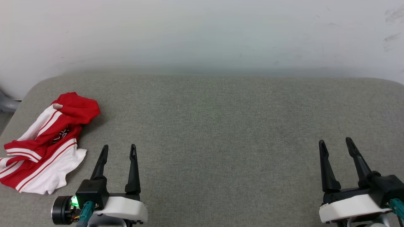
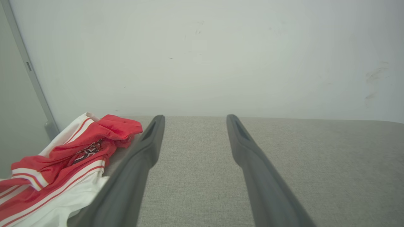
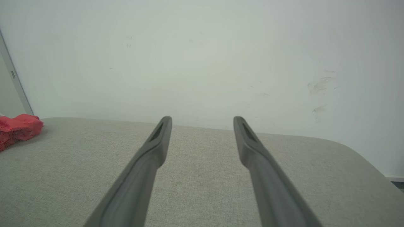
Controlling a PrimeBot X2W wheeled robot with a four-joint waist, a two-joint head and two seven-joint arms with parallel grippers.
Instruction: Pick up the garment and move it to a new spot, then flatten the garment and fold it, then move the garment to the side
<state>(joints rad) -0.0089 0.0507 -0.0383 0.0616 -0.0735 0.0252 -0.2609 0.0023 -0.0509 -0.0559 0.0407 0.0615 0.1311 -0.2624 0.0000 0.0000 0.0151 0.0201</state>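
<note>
Head view: one crumpled red-and-white jersey garment [image 1: 47, 142] is lying at the left edge of the grey fabric-covered worktop [image 1: 221, 142]. Two claws, left claw [image 1: 119, 146] and right claw [image 1: 334, 141], are standing fully spread, gripping nothing.

Left wrist view: the garment is lying just beside the left claw.

Right wrist view: its red fold is showing far left.

Judged soft, light and limp; the raised red fold is offering the best hold.
</note>
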